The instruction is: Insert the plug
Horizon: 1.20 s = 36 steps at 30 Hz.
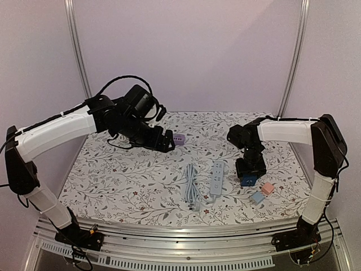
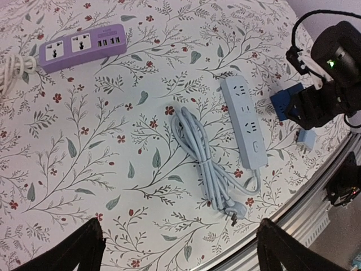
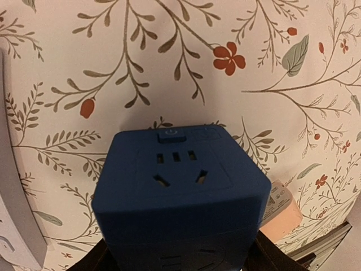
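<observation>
A: Where's the plug (image 2: 236,210) lying?
B: On the tabletop (image 2: 84,158), at the near end of the coiled cable (image 2: 200,164), which is running far-to-near betw. the arms.
A: End effectors?
B: Left end effector (image 2: 186,248) is hovering wide open, w/ the plug lying nearward and to its right. Right end effector (image 1: 248,174) is gripping the blue socket cube (image 3: 177,197).

pink adapter (image 3: 280,217) half hidden, blue cube (image 3: 177,203) cropped

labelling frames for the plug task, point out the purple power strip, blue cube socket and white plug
purple power strip (image 2: 82,46): left wrist view, top face by its sockets
blue cube socket (image 3: 177,175): right wrist view, face with pin holes
white plug (image 2: 241,206): left wrist view, plug head
</observation>
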Each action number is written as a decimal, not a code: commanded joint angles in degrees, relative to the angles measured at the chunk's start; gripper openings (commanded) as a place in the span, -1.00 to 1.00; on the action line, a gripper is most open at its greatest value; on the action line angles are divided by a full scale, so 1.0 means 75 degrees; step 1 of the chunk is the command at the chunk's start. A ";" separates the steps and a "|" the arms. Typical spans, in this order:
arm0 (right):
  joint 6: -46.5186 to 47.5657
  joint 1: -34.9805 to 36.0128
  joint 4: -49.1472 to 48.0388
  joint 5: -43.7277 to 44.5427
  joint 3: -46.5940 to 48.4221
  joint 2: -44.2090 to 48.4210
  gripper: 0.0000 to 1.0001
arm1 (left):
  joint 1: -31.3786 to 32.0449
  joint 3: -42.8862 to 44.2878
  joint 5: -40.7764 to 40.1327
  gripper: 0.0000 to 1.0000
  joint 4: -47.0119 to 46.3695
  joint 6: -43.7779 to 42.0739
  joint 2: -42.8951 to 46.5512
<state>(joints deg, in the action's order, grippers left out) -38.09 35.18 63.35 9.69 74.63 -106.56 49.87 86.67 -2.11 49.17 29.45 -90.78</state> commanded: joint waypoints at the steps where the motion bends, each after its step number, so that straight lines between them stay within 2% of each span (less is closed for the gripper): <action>1: 0.0031 -0.0089 -0.0279 0.0370 -0.0160 -0.0072 0.25 | 0.0031 -0.0206 0.0055 0.89 0.0078 0.0112 0.0253; 10: 0.0173 -0.0101 -0.0570 0.0536 -0.0448 0.0272 -0.03 | 0.0031 -0.0163 0.0218 0.89 0.0058 0.0129 0.0263; 19: 0.0483 -0.0101 -0.0826 0.0179 -0.0573 0.0873 -0.35 | 0.0031 0.0143 0.0665 0.88 0.0142 0.0305 0.0087; 28: 0.1122 -0.0064 -0.1033 -0.0153 -0.0552 0.1847 -0.42 | -0.0133 0.0710 0.1585 0.88 0.0337 0.0642 -0.0283; 36: 0.1580 0.0553 -0.1469 -0.0334 -0.0621 0.2970 -0.42 | -0.0341 0.1425 0.2870 0.84 0.0688 0.1109 -0.0898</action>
<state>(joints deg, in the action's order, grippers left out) -28.86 36.58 55.46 8.27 70.52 -88.77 48.49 94.48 12.75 51.59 35.24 -95.02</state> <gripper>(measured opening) 0.637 0.926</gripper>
